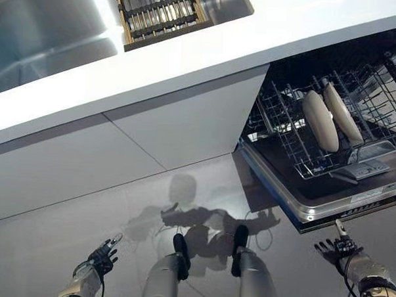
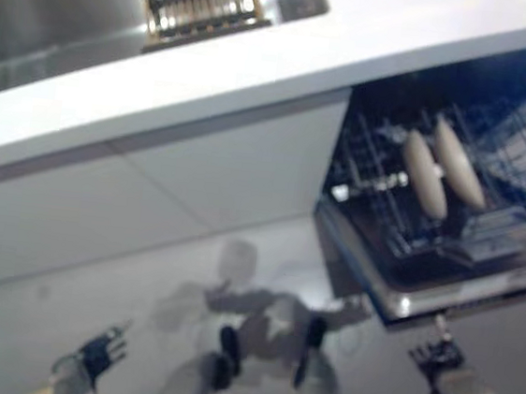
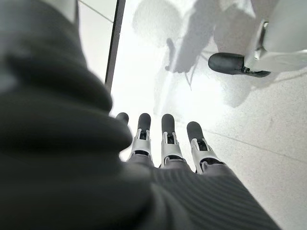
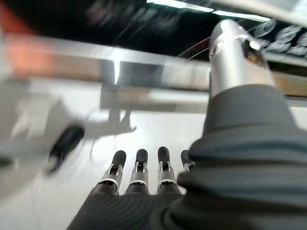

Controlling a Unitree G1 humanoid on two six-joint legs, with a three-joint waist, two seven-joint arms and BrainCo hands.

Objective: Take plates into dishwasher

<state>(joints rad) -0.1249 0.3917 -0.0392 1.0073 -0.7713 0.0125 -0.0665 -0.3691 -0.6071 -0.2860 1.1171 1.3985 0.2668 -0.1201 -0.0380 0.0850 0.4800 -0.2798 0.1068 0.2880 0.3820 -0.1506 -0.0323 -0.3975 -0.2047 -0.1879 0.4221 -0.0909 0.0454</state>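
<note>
Two cream plates (image 1: 329, 119) stand on edge side by side in the wire rack (image 1: 297, 143) of the open dishwasher (image 1: 327, 207) at the right. My right hand (image 1: 338, 248) hangs low, just below the front edge of the dishwasher's lowered door, fingers straight and holding nothing. My left hand (image 1: 103, 255) hangs at the lower left over the floor, fingers straight and empty. In the right wrist view the fingers (image 4: 140, 167) point at the floor below the door's steel edge (image 4: 120, 67).
A white counter (image 1: 208, 57) runs across the top with a steel sink (image 1: 45, 36) and a wood-framed drying rack (image 1: 161, 15) set in it. White cabinet fronts (image 1: 119, 151) stand below it. Pale floor (image 1: 63, 228) lies in front.
</note>
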